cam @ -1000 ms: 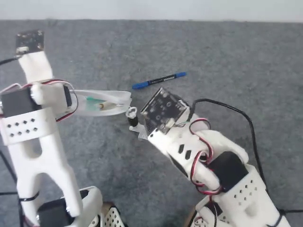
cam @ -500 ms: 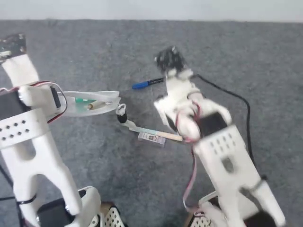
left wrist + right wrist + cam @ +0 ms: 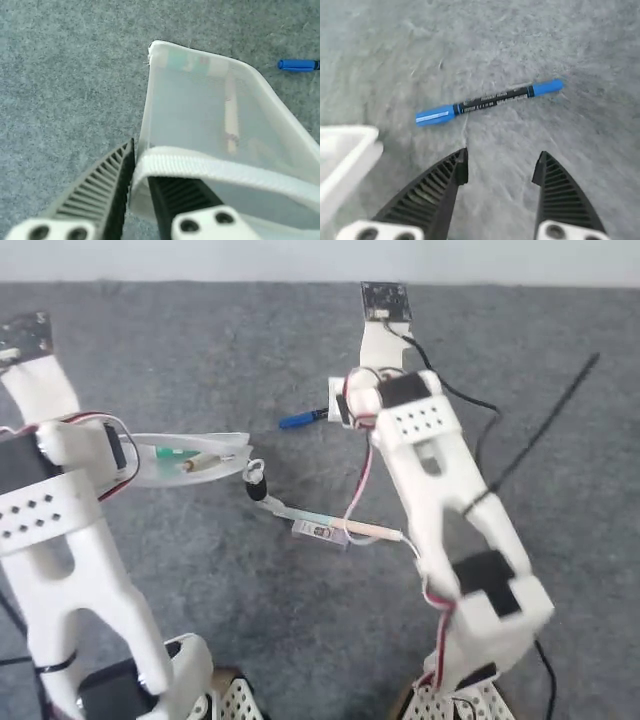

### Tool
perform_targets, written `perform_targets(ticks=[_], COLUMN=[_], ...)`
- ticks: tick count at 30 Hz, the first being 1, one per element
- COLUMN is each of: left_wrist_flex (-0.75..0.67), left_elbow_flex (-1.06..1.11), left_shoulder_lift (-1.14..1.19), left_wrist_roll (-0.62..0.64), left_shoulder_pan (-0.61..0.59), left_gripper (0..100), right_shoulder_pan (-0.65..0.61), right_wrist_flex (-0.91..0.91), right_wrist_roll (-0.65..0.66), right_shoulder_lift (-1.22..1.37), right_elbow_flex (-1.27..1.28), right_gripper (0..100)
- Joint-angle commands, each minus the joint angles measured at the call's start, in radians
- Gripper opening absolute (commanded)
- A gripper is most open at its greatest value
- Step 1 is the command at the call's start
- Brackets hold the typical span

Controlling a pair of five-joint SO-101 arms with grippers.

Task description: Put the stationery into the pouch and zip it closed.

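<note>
Two claws, both mine, and each doing something different. My left claw (image 3: 140, 160) is clamped narrow on the webbing edge of the pouch (image 3: 210, 115), one ribbed jaw on each side of the rim, and it holds the bag up off the grey mat (image 3: 520, 350). Through the pouch's translucent wall I can make out a green item (image 3: 182, 60) and a thin pale stick (image 3: 231, 115) already inside. From the high view, the pouch (image 3: 195, 458) hangs out sideways from my left arm, its mouth facing up and its far end towards the middle of the mat. My right claw (image 3: 502, 155) is spread wide and grips nothing. It hovers over the mat just short of the blue pen (image 3: 490, 102), which lies flat and crosswise ahead of the two jaw tips, apart from both. From above, the blue pen (image 3: 300, 419) pokes out beside my right arm, with part of it hidden behind that arm. Between my two arms, near the pouch's mouth, a long pale pen with a black end (image 3: 300, 514) lies on the mat, and a small labelled piece (image 3: 320, 532) touches its side.
</note>
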Motion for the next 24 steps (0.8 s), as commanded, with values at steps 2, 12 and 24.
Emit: perform_targets(ticks=[2, 12, 24], left_wrist_flex=[0.011, 0.009, 0.005], left_elbow_flex=[-0.053, -0.053, -0.033], left_shoulder_lift=[-0.015, -0.015, -0.015], left_wrist_roll=[-0.003, -0.003, -0.006], left_shoulder_pan=[-0.009, -0.009, -0.009], left_gripper=[1, 1, 1], right_shoulder_pan=[0.013, 0.013, -0.001], right_wrist_flex=[-0.021, -0.021, -0.019], right_wrist_roll=[-0.106, -0.216, -0.391], right_shoulder_lift=[0.179, 0.461, 0.61], right_elbow_flex=[-0.245, -0.5, -0.641], right_gripper=[22.0, 22.0, 22.0])
